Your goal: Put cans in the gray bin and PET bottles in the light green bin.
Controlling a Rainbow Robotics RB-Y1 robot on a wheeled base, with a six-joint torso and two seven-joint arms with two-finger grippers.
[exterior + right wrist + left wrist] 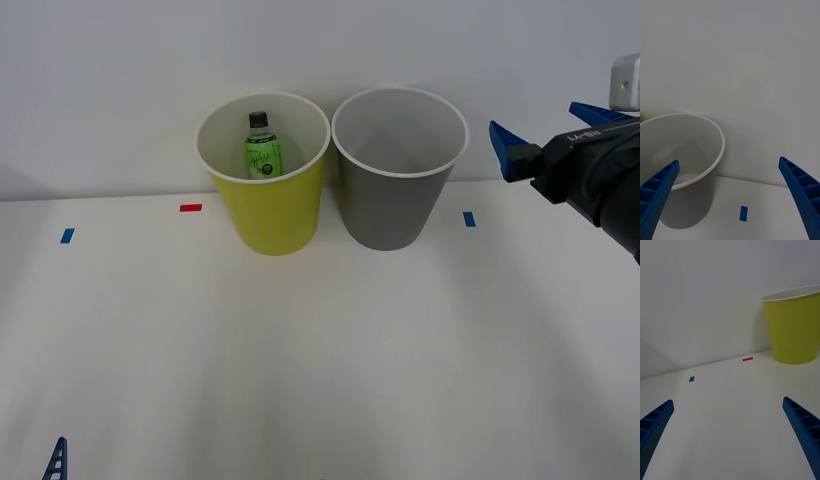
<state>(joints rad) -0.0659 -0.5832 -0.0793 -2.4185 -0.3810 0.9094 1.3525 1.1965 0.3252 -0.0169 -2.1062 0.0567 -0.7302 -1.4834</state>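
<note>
PET bottle [263,148] sits in light green bin [268,205]. Right tool [545,135] wide, empty, beside gray bin [393,190]; careless swing could topple it. Left tool [730,442] wide.

Right hand [730,198] raised at right edge — fingers spread, left hand [728,438] low — spread

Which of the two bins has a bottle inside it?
The light green bin, on the robot's left, holds the PET bottle upright. The gray bin beside it shows just its pale inside.
</note>
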